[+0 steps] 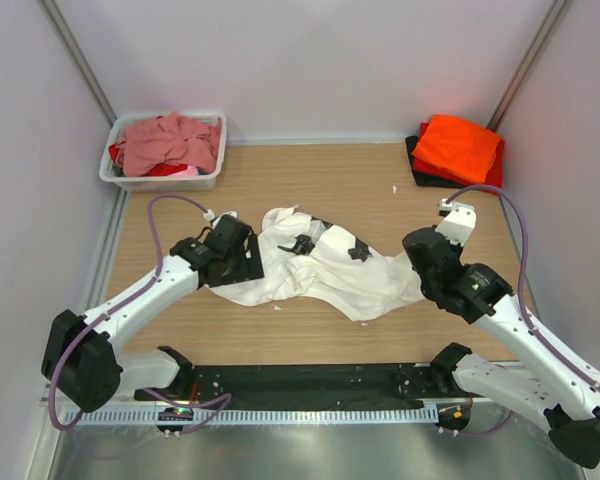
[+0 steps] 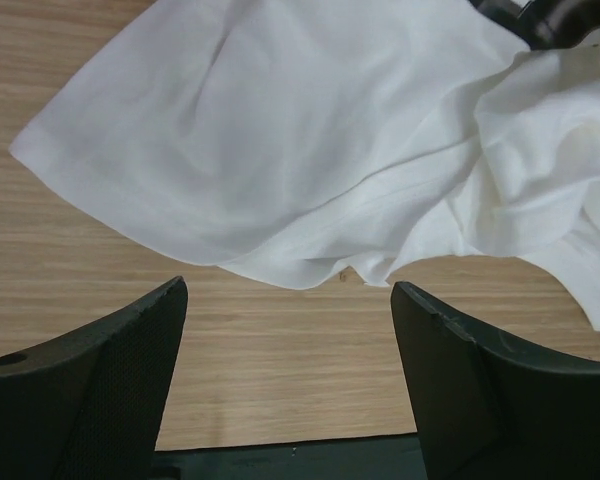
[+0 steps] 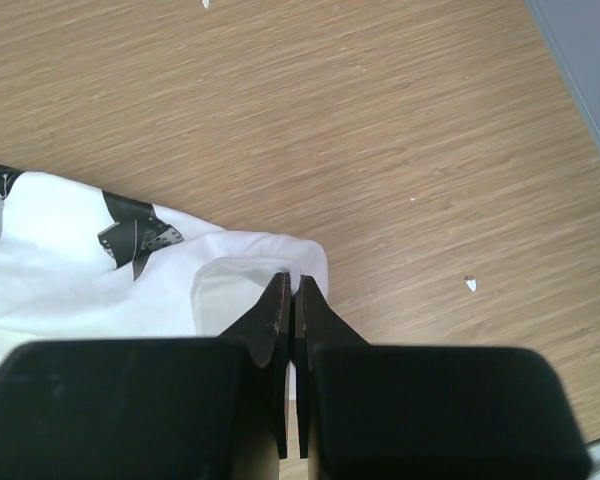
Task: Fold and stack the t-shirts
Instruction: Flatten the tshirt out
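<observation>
a wooden table (image 1: pixel 310 180) with straight pale-brown grain fills the floor of a white-walled booth (image 1: pixel 310 60). a white translucent plastic tub (image 1: pixel 160 183) stands at the table's far left corner, close to the back wall. a few tiny white flecks (image 1: pixel 394 188) lie on the bare wood. a black base plate (image 1: pixel 310 380) runs along the near edge, with a white toothed strip (image 1: pixel 310 415) just in front of it.

Bright, even overhead light; soft shadows.
</observation>
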Controlling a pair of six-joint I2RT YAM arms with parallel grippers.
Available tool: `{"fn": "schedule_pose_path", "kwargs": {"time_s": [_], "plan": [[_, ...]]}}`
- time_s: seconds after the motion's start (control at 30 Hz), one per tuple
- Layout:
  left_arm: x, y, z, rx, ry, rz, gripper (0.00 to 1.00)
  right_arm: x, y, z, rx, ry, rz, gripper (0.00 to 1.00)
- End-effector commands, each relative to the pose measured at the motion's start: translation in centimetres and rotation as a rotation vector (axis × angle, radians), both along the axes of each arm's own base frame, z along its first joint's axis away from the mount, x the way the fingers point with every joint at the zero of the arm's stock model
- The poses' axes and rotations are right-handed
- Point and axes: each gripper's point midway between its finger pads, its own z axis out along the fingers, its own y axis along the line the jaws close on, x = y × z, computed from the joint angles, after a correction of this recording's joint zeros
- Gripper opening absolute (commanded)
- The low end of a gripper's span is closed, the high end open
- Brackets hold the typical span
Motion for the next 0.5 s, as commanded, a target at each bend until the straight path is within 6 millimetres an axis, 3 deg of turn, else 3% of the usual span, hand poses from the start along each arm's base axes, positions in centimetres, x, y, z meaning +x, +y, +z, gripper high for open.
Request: {"fn": "schedule_pose_path", "kwargs": {"time_s": [0.0,0.13,0.27,0.47], "plan": [[0.1,-0.5,-0.8,-0.012,-0.043,0.035,0.84,0.0,0.1,0.1,0.056,-0.040,-0.020,0.01],[-0.2,-2.3,-1.5,-0.053,-0.079,-0.061,0.89,0.1,0.9,-1.0,0.083,-0.028,0.012,0.01],[-0.1,-5.8,-0.9,-0.064,-0.156,-0.204,0.91,0.5,1.8,-2.1,0.087,0.002,0.032,0.01],[0.4,-10.2,-3.0,-0.027,-0.138,-0.349,0.93,0.8,2.1,-2.3,0.081,0.012,0.039,0.01]]}}
